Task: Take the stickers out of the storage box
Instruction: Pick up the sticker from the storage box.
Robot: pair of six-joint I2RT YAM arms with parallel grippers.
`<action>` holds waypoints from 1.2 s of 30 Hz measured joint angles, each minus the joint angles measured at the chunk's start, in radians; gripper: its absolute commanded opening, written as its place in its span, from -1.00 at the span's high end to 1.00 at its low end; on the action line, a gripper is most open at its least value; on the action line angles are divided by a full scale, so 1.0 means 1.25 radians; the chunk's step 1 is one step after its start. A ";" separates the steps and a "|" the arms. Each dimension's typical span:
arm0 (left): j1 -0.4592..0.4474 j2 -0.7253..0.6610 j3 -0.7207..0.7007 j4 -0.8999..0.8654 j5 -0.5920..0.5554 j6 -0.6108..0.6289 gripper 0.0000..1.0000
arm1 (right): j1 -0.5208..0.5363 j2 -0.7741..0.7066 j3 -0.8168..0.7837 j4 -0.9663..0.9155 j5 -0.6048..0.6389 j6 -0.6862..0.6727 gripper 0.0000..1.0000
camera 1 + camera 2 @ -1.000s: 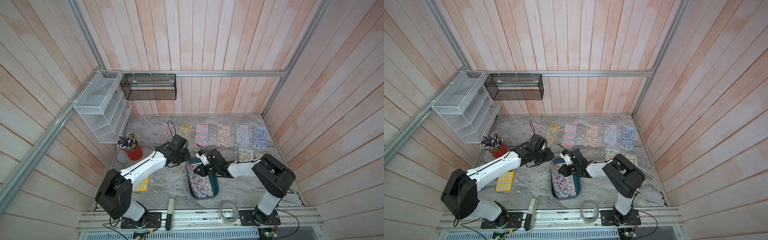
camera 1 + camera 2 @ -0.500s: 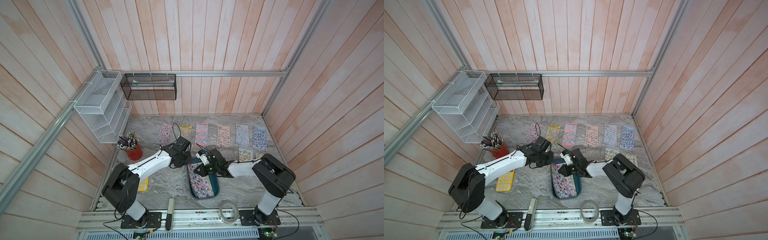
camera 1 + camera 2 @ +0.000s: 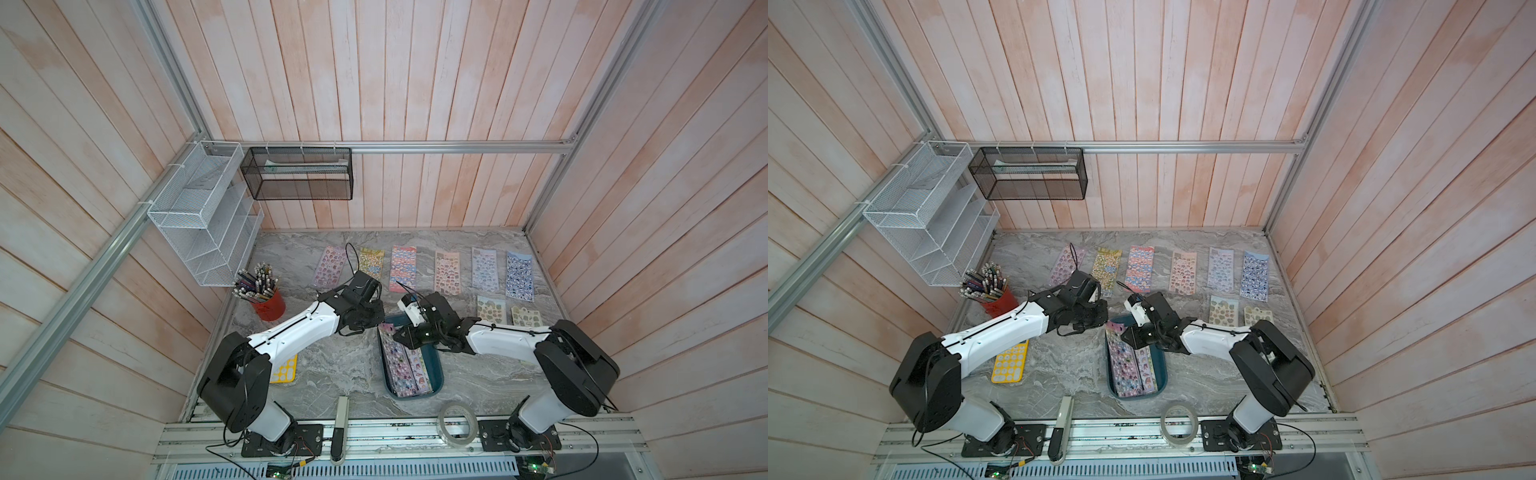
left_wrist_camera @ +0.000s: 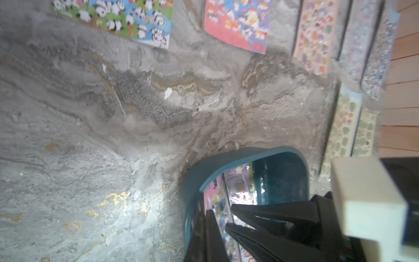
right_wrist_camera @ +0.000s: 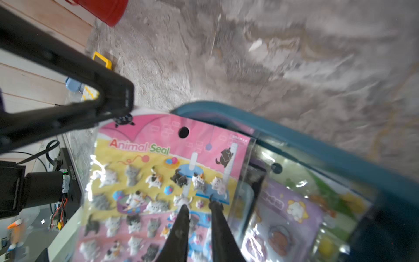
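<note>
- Clenching left jaws on corner of top stickers (image 5: pixel 158 163) sheet, lying in storage box (image 5: pixel 294 138).
- Resting right jaws, slightly parted, on that sheet.
- Next, likely: raise right jaws, draw sheet out onto tabletop (image 5: pixel 272 56).

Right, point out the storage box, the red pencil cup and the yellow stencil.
storage box (image 3: pixel 434 365): in a top view, on the bare teal floor.
red pencil cup (image 3: pixel 271 308): in a top view, on its red side wall.
yellow stencil (image 3: pixel 1009 361): in a top view, on the middle of the sheet.
</note>
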 measured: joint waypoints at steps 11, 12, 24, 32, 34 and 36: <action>0.001 -0.097 0.037 0.087 0.015 0.046 1.00 | -0.008 -0.124 0.046 -0.064 0.081 -0.033 0.39; 0.002 -0.101 0.036 0.096 0.023 0.047 1.00 | -0.008 -0.132 0.046 -0.070 0.083 -0.035 0.35; 0.075 -0.209 -0.050 0.256 0.169 0.021 1.00 | -0.075 -0.315 0.000 -0.058 0.012 -0.069 -0.42; 0.110 -0.281 -0.054 0.387 0.253 0.001 1.00 | -0.117 -0.345 -0.013 -0.005 -0.148 -0.061 -0.43; 0.110 -0.282 -0.053 0.407 0.272 -0.005 1.00 | -0.117 -0.340 -0.013 0.012 -0.176 -0.055 -0.43; 0.110 -0.282 -0.053 0.420 0.288 -0.013 1.00 | -0.117 -0.330 -0.013 0.036 -0.201 -0.048 -0.43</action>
